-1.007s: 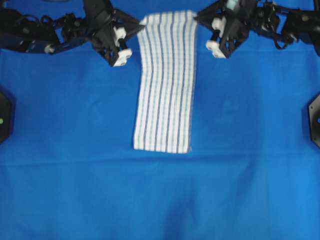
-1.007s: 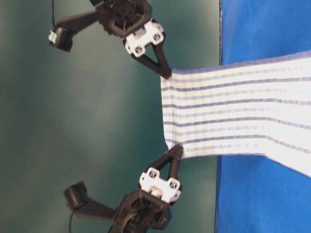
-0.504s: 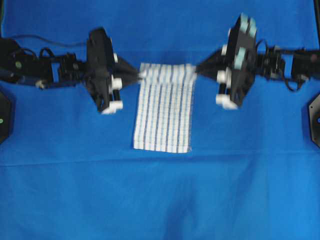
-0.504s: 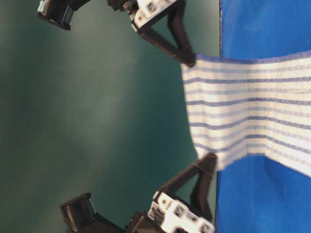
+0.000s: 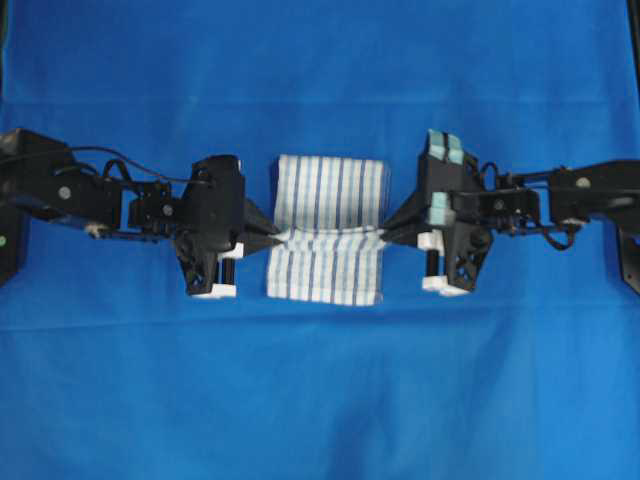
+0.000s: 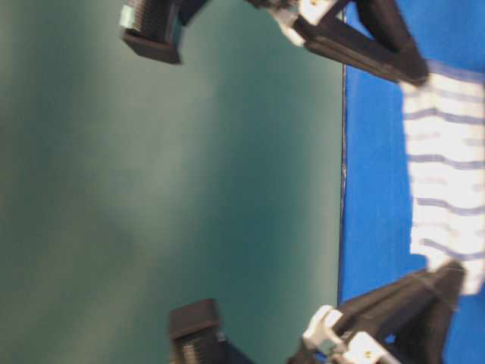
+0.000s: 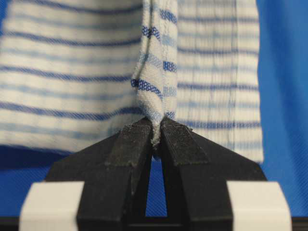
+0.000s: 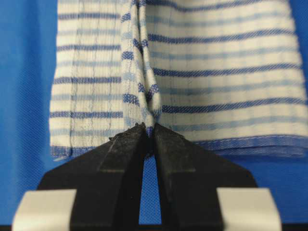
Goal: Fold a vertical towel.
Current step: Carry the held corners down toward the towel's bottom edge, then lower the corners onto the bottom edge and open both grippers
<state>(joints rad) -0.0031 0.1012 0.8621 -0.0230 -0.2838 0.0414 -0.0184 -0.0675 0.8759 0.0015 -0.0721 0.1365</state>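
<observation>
Overhead view: the towel [image 5: 328, 228], white with thin blue stripes, lay at the middle of the table [image 5: 320, 400], which was covered by a plain blue sheet. Its far part was doubled back over the near part, and a raised pinched edge ran across it from left to right. The left gripper [image 5: 272, 236] met that edge at the towel's left side; the right gripper [image 5: 388, 232] met it at the right side. Both arms reached in level from opposite sides of the table, and the near hem of the towel rested flat on the sheet.

Table-level view: this blurred picture showed the towel's striped edge stretched between two pairs of dark fingers [image 6: 379, 45], one at the top and one at the bottom of the picture, above the blue sheet. Which arm was which could not be told here.

Left wrist view: the two black fingers [image 7: 132, 147] stood closed on a bunched corner of the towel [image 7: 72, 72], with the cloth rising from between their tips as a narrow upright fold.

Right wrist view: the fingers [image 8: 175, 149] were likewise clamped on a gathered corner of the towel [image 8: 226, 72], the remaining cloth spreading flat on either side of the fold.
</observation>
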